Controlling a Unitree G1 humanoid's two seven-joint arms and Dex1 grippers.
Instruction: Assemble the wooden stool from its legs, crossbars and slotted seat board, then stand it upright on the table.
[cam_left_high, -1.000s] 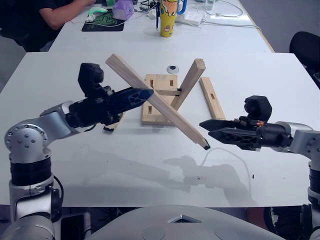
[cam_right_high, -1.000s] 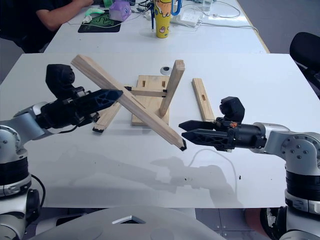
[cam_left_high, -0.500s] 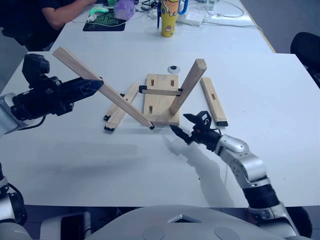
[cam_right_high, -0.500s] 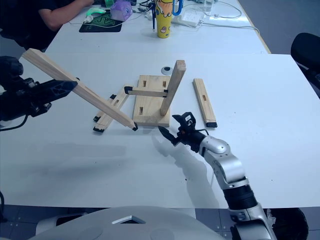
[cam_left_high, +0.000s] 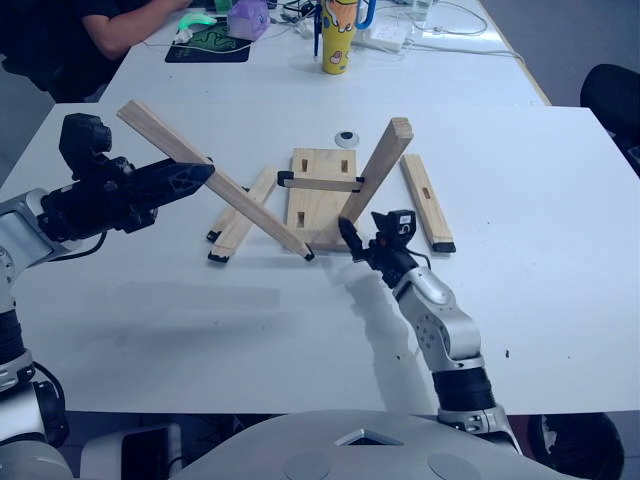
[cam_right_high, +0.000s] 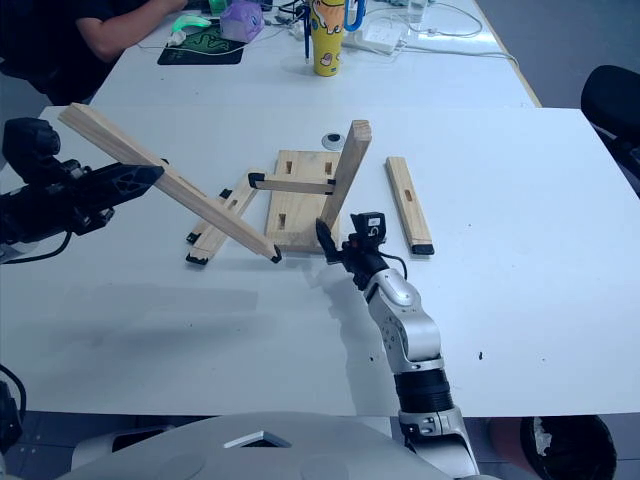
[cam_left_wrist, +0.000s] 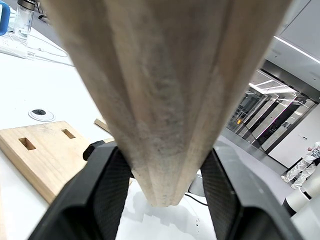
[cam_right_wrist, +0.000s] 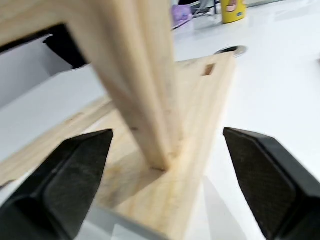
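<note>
Stool leg (cam_left_high: 240, 199) gripped by left fingers (cam_left_high: 178, 180), seat board (cam_left_high: 315, 215) on table (cam_left_high: 560, 250)

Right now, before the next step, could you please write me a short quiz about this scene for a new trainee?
1. True or false: the seat board lies flat on the table.
2. Choose one: the left hand is shut on A) a hammer, B) a wooden leg, C) a screwdriver.
3. Fill the gap: the right hand, near the foot of the tilted leg set in the board, is ___ (open or shut).

Key: 1 true; 2 B; 3 open.
</note>
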